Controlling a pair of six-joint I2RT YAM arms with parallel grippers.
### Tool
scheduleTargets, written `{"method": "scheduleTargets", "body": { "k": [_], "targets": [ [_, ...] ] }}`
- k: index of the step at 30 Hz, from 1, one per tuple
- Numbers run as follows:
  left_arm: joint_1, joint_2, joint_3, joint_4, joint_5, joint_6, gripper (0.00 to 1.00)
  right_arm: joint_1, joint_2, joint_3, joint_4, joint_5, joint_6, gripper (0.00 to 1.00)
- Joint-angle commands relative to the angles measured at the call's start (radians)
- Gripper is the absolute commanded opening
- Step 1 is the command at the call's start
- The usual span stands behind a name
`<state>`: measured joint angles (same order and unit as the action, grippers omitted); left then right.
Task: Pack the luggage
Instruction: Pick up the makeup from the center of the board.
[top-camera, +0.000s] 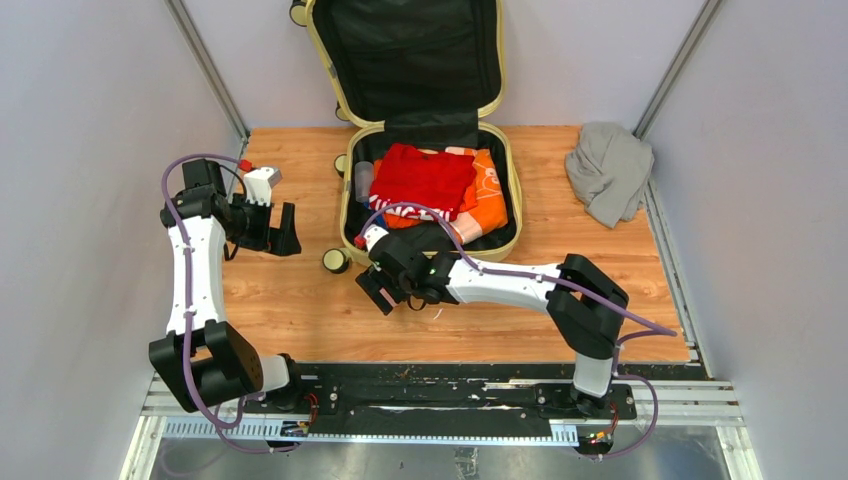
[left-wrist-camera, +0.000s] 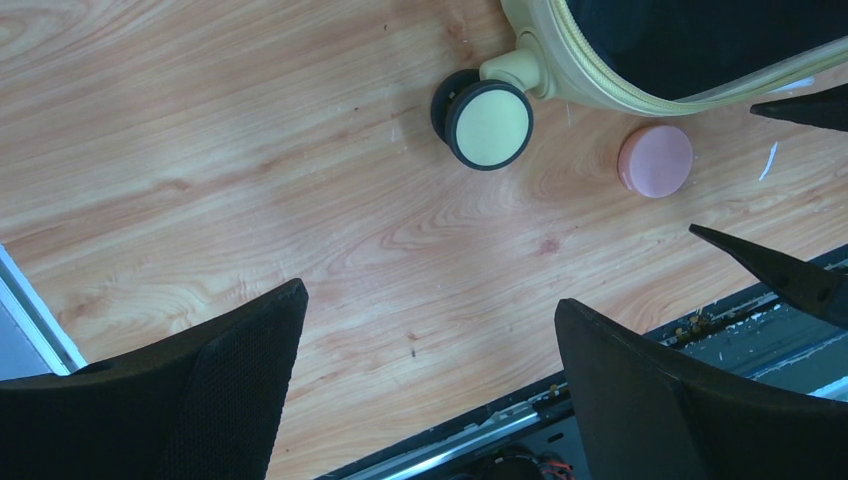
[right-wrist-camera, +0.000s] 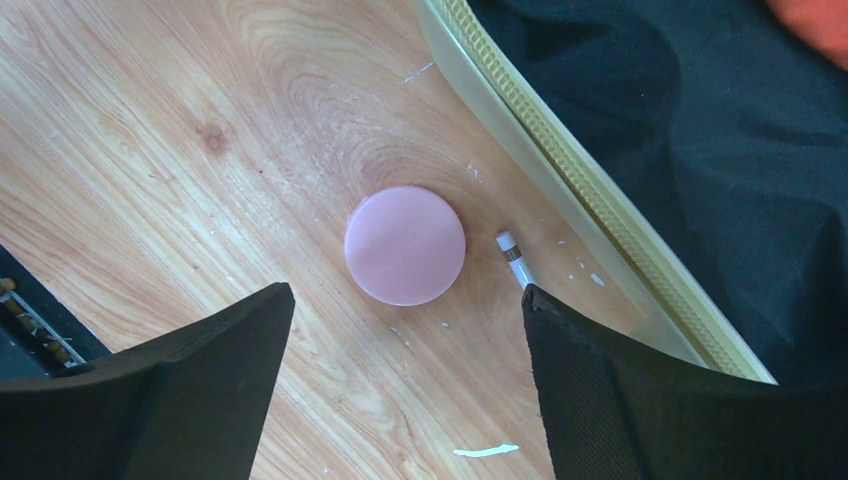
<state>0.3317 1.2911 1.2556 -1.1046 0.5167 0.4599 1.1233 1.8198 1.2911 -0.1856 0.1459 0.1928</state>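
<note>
From the overhead view, the luggage (top-camera: 420, 60) is lying open at the far middle of the desk (top-camera: 300, 320), with its lid leaning up against the back wall so the base is facing the arms for loading. A red garment (top-camera: 420, 178) and an orange garment (top-camera: 488, 195) are already lying inside it, while a grey cloth (top-camera: 608, 170) is sitting well apart to the right, outside the case. The left pincer (top-camera: 283, 212) is hanging wide open and empty off to the left, probably keeping out of the way. The right pincer (top-camera: 368, 268) is reaching across to the luggage's near left corner, beside a wheel (top-camera: 335, 262). The left wrist view is looking past spread, empty jaws at bare desk. Beyond them, the wheel (left-wrist-camera: 490, 123) is jutting from the pale rim of the luggage (left-wrist-camera: 620, 95), and a pink disc (left-wrist-camera: 655, 160) is lying just beside that rim. In the right wrist view, the right pincer (right-wrist-camera: 407, 292) is standing well open with nothing held. It is hovering directly over the pink disc (right-wrist-camera: 405, 245), which is lying flat between the lines of the two fingers, likely being lined up for a grasp. A small white stick (right-wrist-camera: 515, 257) is lying between the disc and the luggage rim (right-wrist-camera: 560, 190), close enough that it may be getting in a finger's way.
</note>
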Motion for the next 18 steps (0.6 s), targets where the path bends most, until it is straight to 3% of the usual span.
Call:
{"method": "scheduleTargets", "body": {
  "k": [1,18],
  "targets": [
    [0.007,-0.024,-0.003,-0.008,0.018,0.009,1.00,0.013,0.044,0.012,-0.018,0.025,-0.026,0.90],
    [0.007,-0.039,0.017,-0.012,-0.035,0.028,1.00,0.015,0.192,-0.038,0.256,0.039,-0.070,0.89]
  ]
}}
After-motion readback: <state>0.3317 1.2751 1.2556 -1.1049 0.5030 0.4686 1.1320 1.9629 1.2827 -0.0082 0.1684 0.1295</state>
